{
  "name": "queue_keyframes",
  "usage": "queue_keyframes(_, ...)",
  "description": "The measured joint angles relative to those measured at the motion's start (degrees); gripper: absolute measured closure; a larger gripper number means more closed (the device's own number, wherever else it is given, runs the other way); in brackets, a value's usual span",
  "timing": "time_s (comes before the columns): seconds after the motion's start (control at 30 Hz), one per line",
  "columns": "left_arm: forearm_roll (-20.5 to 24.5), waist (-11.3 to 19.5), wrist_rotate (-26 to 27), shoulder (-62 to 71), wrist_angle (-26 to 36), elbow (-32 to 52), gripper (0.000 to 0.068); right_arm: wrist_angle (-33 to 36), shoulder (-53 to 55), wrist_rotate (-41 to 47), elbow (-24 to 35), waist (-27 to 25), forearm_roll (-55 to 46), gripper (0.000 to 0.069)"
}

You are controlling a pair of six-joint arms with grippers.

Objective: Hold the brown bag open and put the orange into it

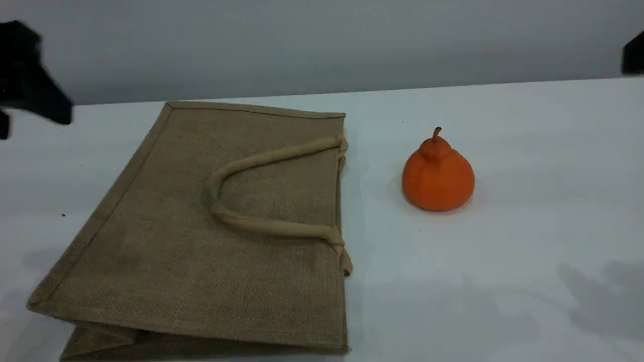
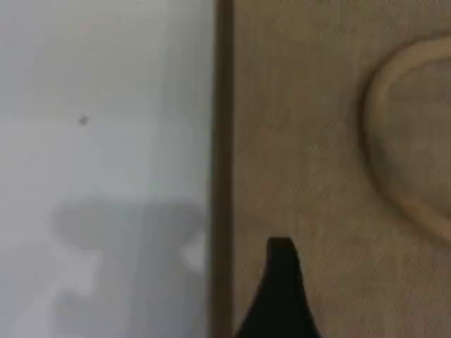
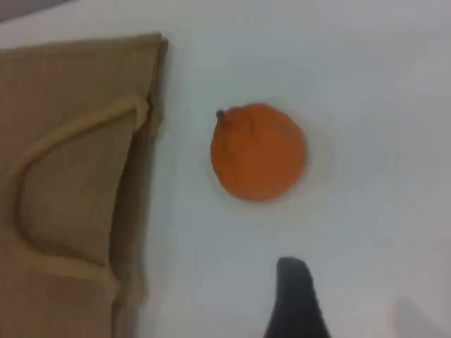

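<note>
The brown bag [image 1: 176, 241] lies flat and closed on the left of the white table, its mouth edge facing right. One beige loop handle [image 1: 261, 161] is folded back over its top face. The orange [image 1: 437, 173] stands upright just right of the bag's mouth, apart from it. My left arm [image 1: 30, 80] is a dark shape at the far left edge. Its black fingertip [image 2: 282, 296] hovers over the bag [image 2: 310, 141] near the hemmed edge and holds nothing. My right arm's fingertip [image 3: 296, 303] hangs above bare table, short of the orange [image 3: 258, 151], also holding nothing.
The white table [image 1: 528, 251] stretches right of the orange and in front of it. A grey wall rises behind its far edge. A dark part of the right arm [image 1: 634, 53] shows at the upper right edge.
</note>
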Motion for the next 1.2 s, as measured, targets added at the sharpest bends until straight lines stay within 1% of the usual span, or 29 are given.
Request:
queue_keyframes(0.13, -6.42, -1.0, 6.45, 6.49, -1.69, -2.06, 0.016, -0.83, 4.66, -10.33, -0.04, 0.02, 10.22, 0.0273)
queue_keyframes(0.2, -8.02, -2.31, 8.28, 9.21, -3.57, -2.06, 0.016, -0.23, 6.53, -15.28, -0.04, 0.02, 15.28, 0.0273)
queue_keyframes(0.37, -11.21, -5.37, 8.74, 16.2, -9.67, -2.48, 0.016, 1.92, 9.61, -27.01, -0.04, 0.02, 27.13, 0.0273)
queue_keyframes(0.43, -11.41, -5.92, 8.74, 18.89, -10.88, -3.69, 0.016, 2.0, 10.26, -30.33, -0.04, 0.02, 30.59, 0.0273)
queue_keyframes(0.5, -11.41, -6.51, 8.69, 21.83, -10.72, -5.11, 0.016, 2.05, 10.71, -33.07, -0.08, 0.02, 33.35, 0.0273)
queue_keyframes(0.67, -11.36, -8.68, 8.39, 28.15, -10.41, -9.67, 0.016, 2.45, 12.18, -34.67, -1.17, 0.02, 34.88, 0.0273)
queue_keyframes(0.77, -11.36, -9.06, 7.13, 30.92, -10.89, -11.85, 0.016, 2.64, 12.64, -35.15, -1.16, 0.02, 34.77, 0.0273)
queue_keyframes(0.87, -11.36, -9.13, 7.14, 32.92, -11.88, -13.43, 0.016, 2.83, 12.64, -35.15, -1.43, 0.02, 34.77, 0.0273)
queue_keyframes(1.07, -12.1, -9.19, 7.14, 35.64, -9.8, -17.04, 0.016, 2.97, 12.64, -35.15, -2.45, 0.02, 34.83, 0.0273)
queue_keyframes(1.2, -12.16, -10.14, 7.14, 36.92, -9.84, -18.83, 0.016, 2.97, 12.64, -35.2, -2.76, 0.02, 34.78, 0.0273)
